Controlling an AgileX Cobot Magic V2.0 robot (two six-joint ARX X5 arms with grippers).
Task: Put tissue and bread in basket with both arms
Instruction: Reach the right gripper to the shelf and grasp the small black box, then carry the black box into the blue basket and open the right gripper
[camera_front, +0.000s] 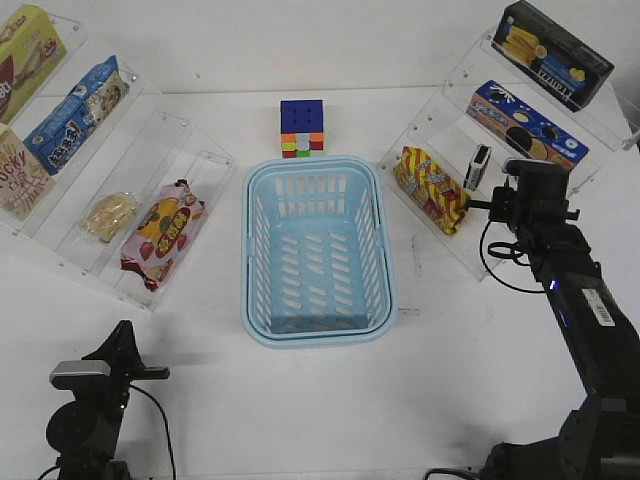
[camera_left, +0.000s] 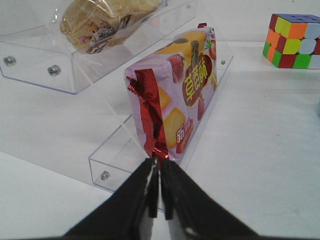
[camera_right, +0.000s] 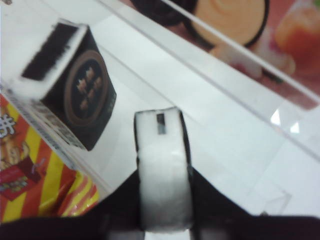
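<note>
Black tissue edge-on, clamped between right gripper jaws; left gripper jaws together, empty.

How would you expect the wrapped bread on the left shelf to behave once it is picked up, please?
The bread looks small, so probably light. Its clear wrapper is glossy and crinkled, so it may slip or deform between the jaws. The loaf would likely squash if squeezed hard.

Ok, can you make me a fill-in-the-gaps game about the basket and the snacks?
1. The basket has ___ inside it.
2. The right end effector is shut on a small black and white pack of ___.
3. The bread lies on the robot's ___ side of the basket.

Missing words: nothing; tissue; left.
</note>
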